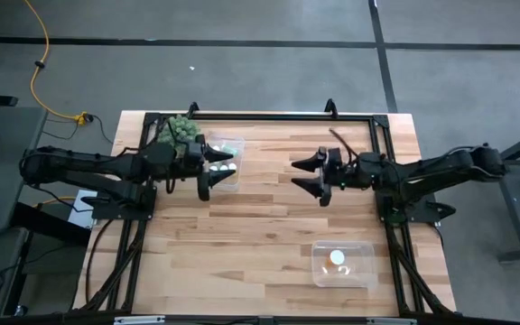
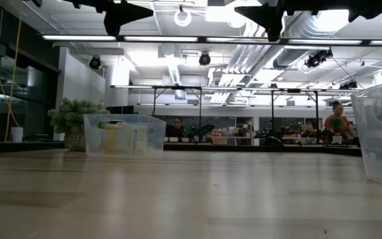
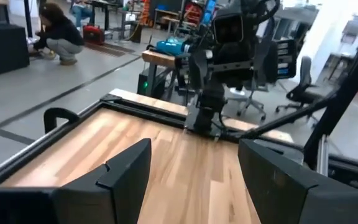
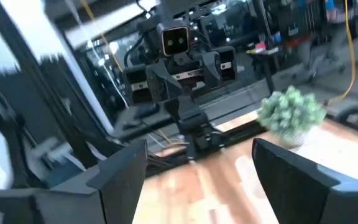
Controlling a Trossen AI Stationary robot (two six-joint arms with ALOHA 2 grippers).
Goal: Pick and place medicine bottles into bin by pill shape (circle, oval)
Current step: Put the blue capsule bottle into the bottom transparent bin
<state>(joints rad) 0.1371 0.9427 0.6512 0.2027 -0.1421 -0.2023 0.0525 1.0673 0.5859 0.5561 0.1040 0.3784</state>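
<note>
While both arms hang above the wooden table (image 1: 242,226), the left gripper (image 1: 204,173) and right gripper (image 1: 319,176) face each other, spread wide and empty, with medicine bottles (image 1: 222,163) in the far-left bin (image 1: 233,144) and one (image 1: 337,258) in the near-right bin (image 1: 343,280).

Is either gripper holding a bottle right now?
No: the left gripper and right gripper both hang open and empty above the table.

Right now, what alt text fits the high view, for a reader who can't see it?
Two dark arms face each other over a wooden table, left gripper and right gripper both open and empty. One clear bin holds bottles beside a green plant; another bin sits near the front.
</note>
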